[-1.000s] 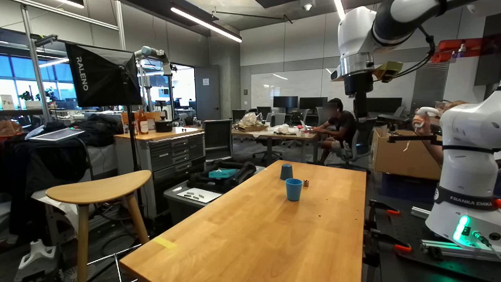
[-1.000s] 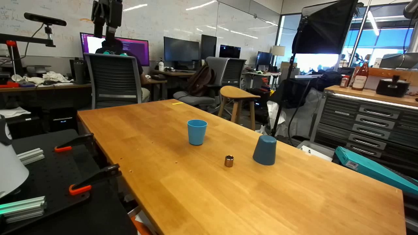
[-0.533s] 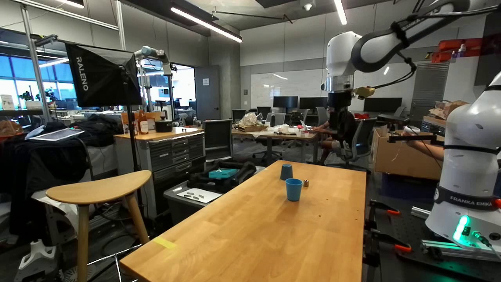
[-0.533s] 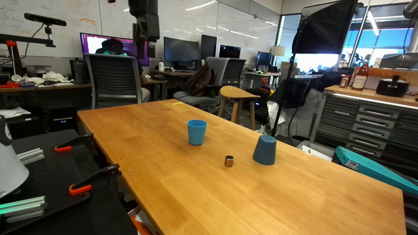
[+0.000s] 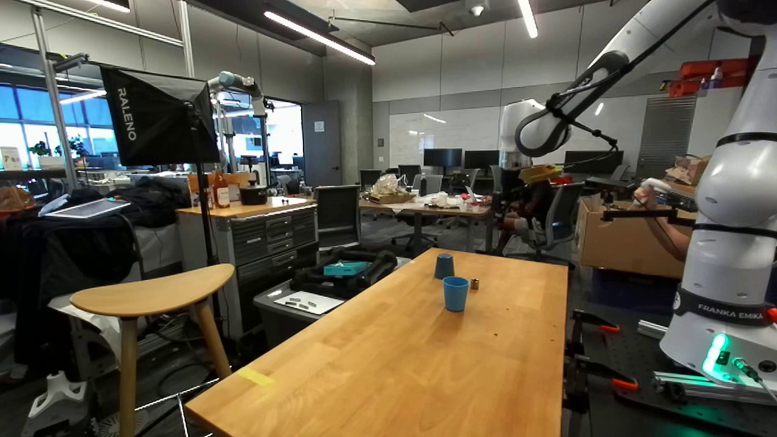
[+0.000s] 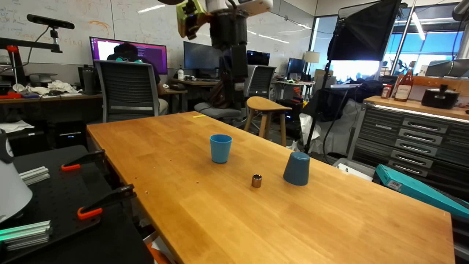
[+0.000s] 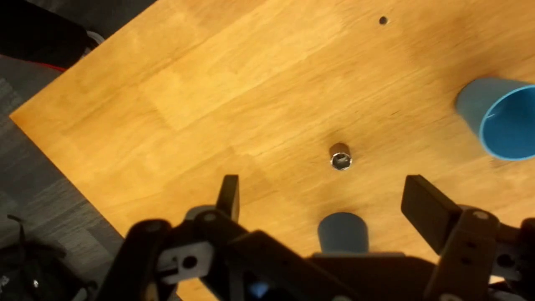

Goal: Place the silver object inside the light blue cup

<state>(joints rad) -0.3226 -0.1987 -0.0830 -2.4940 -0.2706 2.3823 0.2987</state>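
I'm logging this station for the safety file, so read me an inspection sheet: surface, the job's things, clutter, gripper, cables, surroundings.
Surface: long light wooden table, with a small round hole and a yellow tape strip.
Job's things: small silvery metal cylinder standing on the table, outside the plain light blue tapered cup, which is upright with its mouth open.
Clutter: dark blue tapered cup, upside down, apart from the cylinder.
Gripper: black two-finger gripper, open, holding nothing, above the table.
Cables: black cables strapped along the white jointed robot arm.
Surroundings: black fabric softbox lamp, curved wooden stool, orange-tipped black clamps beside the table, seated dark-haired person.
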